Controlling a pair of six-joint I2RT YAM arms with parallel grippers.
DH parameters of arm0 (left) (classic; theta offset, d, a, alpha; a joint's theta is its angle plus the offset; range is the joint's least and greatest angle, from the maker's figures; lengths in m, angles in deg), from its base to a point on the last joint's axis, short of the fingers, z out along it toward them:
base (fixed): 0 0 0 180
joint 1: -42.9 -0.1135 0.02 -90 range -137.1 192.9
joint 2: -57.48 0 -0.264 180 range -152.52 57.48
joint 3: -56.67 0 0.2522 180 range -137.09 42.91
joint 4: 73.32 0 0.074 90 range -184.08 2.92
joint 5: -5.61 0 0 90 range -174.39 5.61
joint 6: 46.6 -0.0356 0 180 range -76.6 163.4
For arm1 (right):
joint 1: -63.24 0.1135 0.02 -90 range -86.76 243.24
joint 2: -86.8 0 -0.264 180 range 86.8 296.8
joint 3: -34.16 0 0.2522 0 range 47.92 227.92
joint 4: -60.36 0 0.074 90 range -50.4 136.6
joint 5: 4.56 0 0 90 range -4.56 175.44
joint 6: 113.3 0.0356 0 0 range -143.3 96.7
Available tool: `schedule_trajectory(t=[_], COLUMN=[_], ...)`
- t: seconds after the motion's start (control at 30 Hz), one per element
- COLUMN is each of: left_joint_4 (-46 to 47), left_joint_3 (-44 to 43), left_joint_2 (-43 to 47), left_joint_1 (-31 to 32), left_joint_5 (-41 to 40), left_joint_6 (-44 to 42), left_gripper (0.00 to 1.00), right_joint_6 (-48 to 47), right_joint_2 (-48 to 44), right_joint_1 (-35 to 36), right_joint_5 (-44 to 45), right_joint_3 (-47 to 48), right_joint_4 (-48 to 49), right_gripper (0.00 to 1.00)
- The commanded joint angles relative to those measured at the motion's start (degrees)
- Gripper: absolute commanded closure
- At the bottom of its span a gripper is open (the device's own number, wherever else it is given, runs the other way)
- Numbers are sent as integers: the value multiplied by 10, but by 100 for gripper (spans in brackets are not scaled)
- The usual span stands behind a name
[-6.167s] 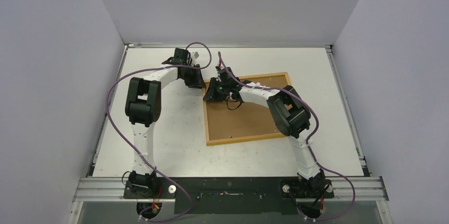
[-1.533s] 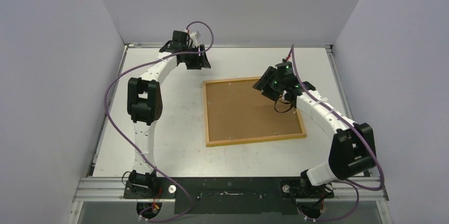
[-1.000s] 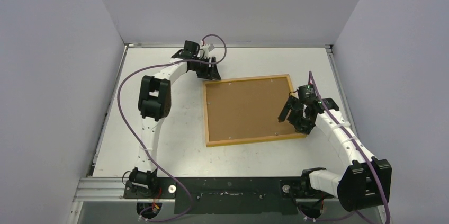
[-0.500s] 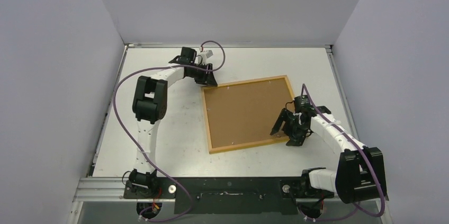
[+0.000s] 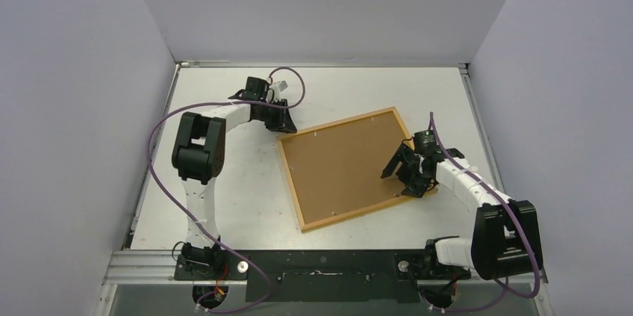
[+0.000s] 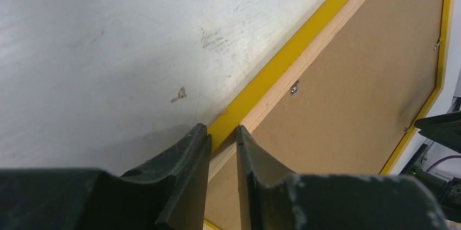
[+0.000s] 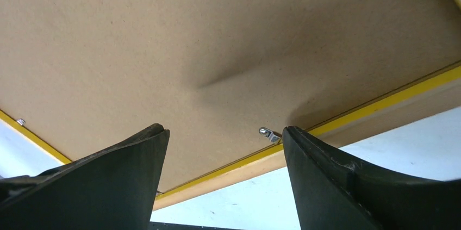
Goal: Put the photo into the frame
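The frame (image 5: 336, 123) lies face down on the table, turned at an angle, its yellow rim (image 6: 282, 61) and light-wood back showing. A brown backing board (image 5: 336, 170) fills it. The photo is hidden. My left gripper (image 5: 282, 128) sits at the frame's far left corner. In the left wrist view its jaws (image 6: 223, 132) are pinched on the rim, one finger outside and one over the backing board. My right gripper (image 5: 407, 174) hovers open over the frame's right edge (image 7: 380, 102), nothing between its fingers (image 7: 223, 132).
A small metal retaining tab (image 7: 267, 133) sits on the backing board (image 7: 217, 34) by the right rim, and another (image 6: 294, 87) near the left rim. Grey walls enclose the white table (image 5: 224, 196) on three sides.
The left jaws have narrowed onto the frame's corner. The frame has turned counterclockwise, its left corner sliding toward the near edge. The right gripper shifted slightly away from the near edge, still open.
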Motion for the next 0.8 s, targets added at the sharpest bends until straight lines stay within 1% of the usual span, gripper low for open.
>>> schedule_trajectory(t=[0.0,0.1,0.17,0.3,0.37,0.43,0.5,0.63,0.77], left_joint_4=[-4,14,21,18,13,3,-6,-5,0], left_joint_3=[46,56,55,47,46,45,46,48,50], left_joint_2=[31,30,30,30,29,29,29,28,30], left_joint_1=[-11,-17,-18,-18,-19,-19,-20,-25,-24], left_joint_5=[-57,-55,-37,-26,-26,-26,-27,-18,-16], left_joint_6=[22,43,46,44,41,34,31,37,35], left_gripper=[79,79,79,78,78,78,78,78,78], right_joint_6=[-19,-40,-47,-19,5,18,24,50,72], right_joint_2=[-10,-41,-66,-112,-127,-123,-113,-85,-44], right_joint_1=[-3,-4,-4,-4,-4,-5,-5,-5,-1], right_joint_5=[51,68,77,82,68,53,53,46,48], right_joint_3=[55,70,63,14,-24,-39,-42,-55,-47], right_joint_4=[-30,-99,-138,-164,-140,-116,-95,-20,9], right_gripper=[22,22,22,21,19,18,17,17,17])
